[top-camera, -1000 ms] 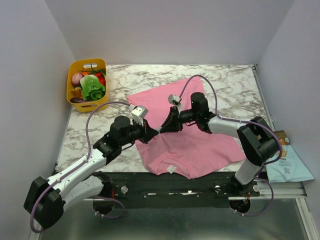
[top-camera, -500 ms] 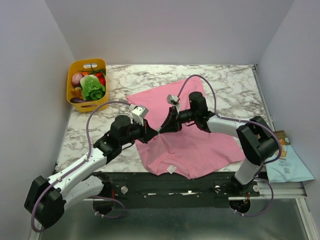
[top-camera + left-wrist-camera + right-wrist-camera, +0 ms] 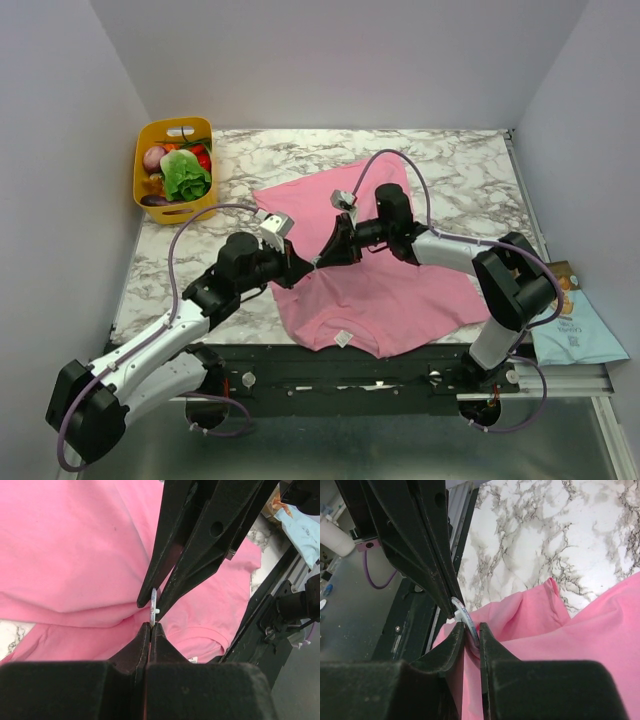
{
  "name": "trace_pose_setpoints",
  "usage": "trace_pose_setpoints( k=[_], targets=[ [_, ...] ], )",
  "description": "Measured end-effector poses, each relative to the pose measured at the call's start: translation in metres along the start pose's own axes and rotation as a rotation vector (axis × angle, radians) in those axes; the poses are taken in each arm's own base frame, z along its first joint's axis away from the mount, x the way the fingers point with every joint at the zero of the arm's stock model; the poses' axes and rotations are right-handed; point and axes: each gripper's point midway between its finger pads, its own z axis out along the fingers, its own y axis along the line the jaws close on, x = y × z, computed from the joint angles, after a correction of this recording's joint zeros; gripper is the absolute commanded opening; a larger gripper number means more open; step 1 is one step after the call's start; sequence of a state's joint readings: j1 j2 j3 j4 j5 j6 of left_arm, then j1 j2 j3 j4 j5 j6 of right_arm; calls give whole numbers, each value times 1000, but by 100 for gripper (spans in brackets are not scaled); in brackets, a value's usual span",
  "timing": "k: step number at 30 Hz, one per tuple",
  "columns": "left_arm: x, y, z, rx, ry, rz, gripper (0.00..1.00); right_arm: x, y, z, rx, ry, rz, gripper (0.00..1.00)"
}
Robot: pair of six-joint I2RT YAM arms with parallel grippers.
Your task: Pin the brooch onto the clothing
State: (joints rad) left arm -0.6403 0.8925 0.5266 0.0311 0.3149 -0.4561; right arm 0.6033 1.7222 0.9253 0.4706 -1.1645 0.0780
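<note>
Has tightened the right gripper [image 3: 472, 632] slightly onto a raised fold of the clothing [image 3: 65, 545] and drifted a touch left. Holds the brooch [image 3: 153, 603] edge-on in the fully closed left gripper [image 3: 150, 626], against that fold near the clothing's left edge. Probably mid-pinning. Cannot make out the pin or its bite.

The table [image 3: 460, 165] is seen from above and behind; the pink shirt [image 3: 75, 545] is shared by two close, opposed wrist views.

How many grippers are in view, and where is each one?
2. The left gripper, reaching from the left, and the right gripper, from the right, meet tip to tip at the brooch over the pink T-shirt. None seems hidden.
</note>
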Motion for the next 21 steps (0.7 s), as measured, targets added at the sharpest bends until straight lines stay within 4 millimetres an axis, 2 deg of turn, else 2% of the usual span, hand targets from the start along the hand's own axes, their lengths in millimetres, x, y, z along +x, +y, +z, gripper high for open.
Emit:
trace_pose_setpoints(
  k=[16,21],
  targets=[
    [1,1,-12,-20,-28,2,0,-4,7,8,-25,-6,-26,18],
    [0,2,-13,-24,-36,3,0,-5,7,9,-26,-9,-27,22]
  ],
)
